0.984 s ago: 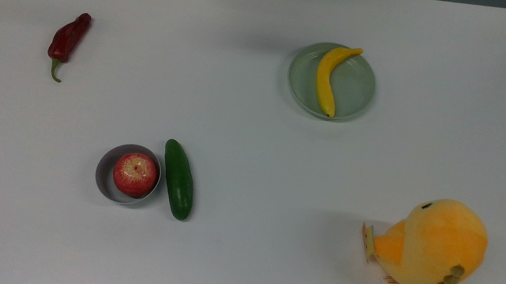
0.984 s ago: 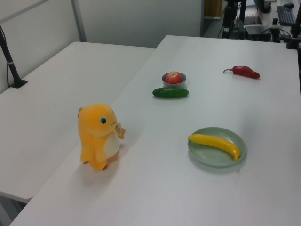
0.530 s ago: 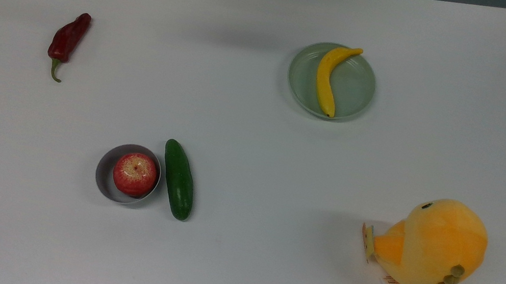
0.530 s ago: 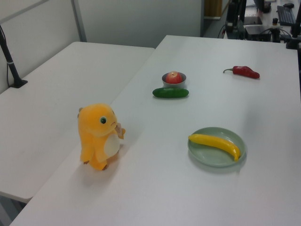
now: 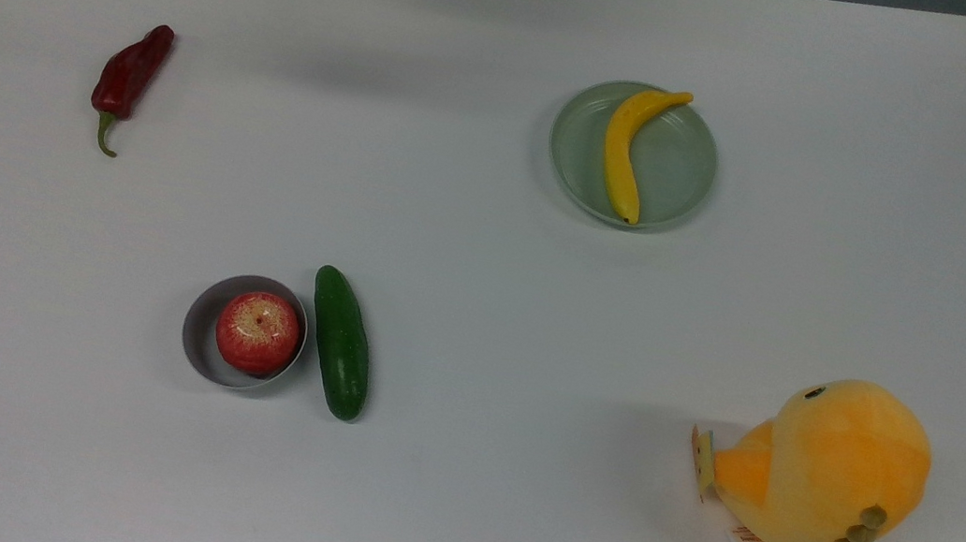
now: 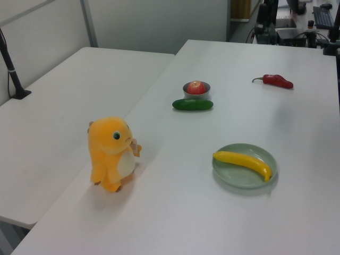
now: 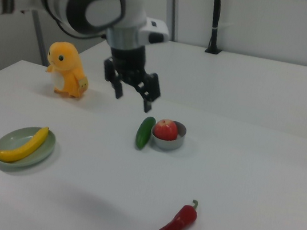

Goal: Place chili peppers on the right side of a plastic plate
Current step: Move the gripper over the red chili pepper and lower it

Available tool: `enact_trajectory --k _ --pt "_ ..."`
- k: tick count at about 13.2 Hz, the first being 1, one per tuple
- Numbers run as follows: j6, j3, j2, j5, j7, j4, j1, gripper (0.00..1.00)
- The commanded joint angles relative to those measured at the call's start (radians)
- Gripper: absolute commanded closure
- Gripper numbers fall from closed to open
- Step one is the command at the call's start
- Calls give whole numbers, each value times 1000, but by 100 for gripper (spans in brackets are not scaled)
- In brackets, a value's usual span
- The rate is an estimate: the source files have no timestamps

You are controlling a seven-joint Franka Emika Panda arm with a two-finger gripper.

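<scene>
A: One chili pepper (image 5: 130,75) lies bare on the table (image 5: 484,262), well apart from the plastic plate (image 5: 683,162); the gripper (image 7: 134,94) hangs high above with fingers spread, empty.

B: What could go wrong?

A: The pepper is glossy and tapered, so a pinch near the stem may slip. And the banana (image 5: 628,150) fills the plate's middle, so a careless drop could knock it.

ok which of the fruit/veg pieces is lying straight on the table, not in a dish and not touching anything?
The chili pepper: dark red, green stem, alone on the bare table. The banana lies in the plastic plate, the apple sits in the grey bowl, and the cucumber rests against that bowl.
</scene>
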Motion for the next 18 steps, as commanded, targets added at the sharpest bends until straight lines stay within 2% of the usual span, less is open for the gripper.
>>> enact_trajectory --k 1,6,10,18 --pt "112 -13 37 -12 -19 -58 -26 0" --pt "215 -13 120 -26 -71 -134 -101 0" --pt "247 -13 200 -78 -73 -141 -141 0" --pt "361 -13 298 -81 -73 -176 -185 0"
